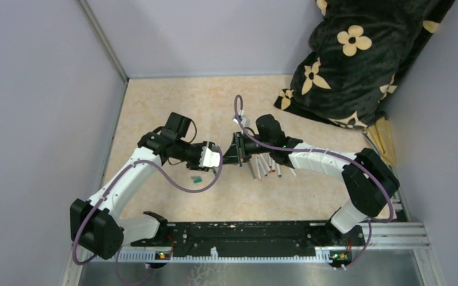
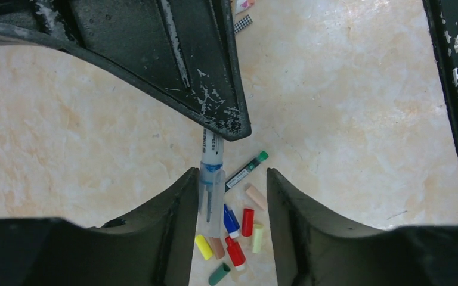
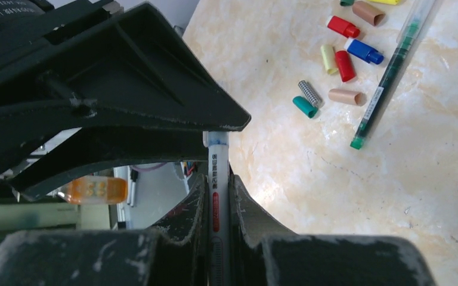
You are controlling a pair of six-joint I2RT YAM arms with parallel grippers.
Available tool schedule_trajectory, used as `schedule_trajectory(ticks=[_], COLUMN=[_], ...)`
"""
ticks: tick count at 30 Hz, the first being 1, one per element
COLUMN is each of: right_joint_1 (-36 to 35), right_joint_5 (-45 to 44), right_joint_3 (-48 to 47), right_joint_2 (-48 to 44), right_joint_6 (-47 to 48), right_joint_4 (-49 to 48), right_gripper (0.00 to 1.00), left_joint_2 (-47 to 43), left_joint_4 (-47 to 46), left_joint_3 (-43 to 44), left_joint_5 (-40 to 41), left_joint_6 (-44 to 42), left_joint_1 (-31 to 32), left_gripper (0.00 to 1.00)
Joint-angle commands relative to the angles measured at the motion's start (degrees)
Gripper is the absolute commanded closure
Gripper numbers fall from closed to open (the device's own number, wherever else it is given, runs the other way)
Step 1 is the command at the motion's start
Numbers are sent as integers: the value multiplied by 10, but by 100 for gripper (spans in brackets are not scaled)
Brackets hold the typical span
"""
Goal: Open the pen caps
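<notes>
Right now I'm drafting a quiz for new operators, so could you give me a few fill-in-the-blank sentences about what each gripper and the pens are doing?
1. The right gripper is shut on a white ___.
2. The left gripper stands ___ around that pen's far end.
3. Beside the loose caps, the spare pen lying flat has a ___ tip.
Missing words: pen; open; green.

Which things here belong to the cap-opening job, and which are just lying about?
Job: white-barrelled marker pen clamped in the right end effector; loose coloured plastic pen caps; thin green-tipped marker pen; row of white marker pens; small chequered pen cap.
Lying about: black flower-patterned fabric blanket.
</notes>
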State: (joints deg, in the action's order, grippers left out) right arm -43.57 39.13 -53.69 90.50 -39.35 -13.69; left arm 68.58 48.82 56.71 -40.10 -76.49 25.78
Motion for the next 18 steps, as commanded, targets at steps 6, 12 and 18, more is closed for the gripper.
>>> schedule_trajectory(ticks=[6,12,18], right_joint_1=[3,4,5], right_joint_5=[15,15,15], right_joint_3=[-7,6,36], right_joint_2=[-3,-12,-32], right_joint_6=[-18,-18,-16], right_joint_4=[-58,-63,-70], right_gripper=[100,100,100], left_joint_2=[34,30,24], left_joint_4=[5,9,18], left_joint_3=[24,24,30], left_joint_5=[8,34,87], left_joint_6=[10,9,-3], left_joint_1=[5,4,4], left_gripper=[75,97,100])
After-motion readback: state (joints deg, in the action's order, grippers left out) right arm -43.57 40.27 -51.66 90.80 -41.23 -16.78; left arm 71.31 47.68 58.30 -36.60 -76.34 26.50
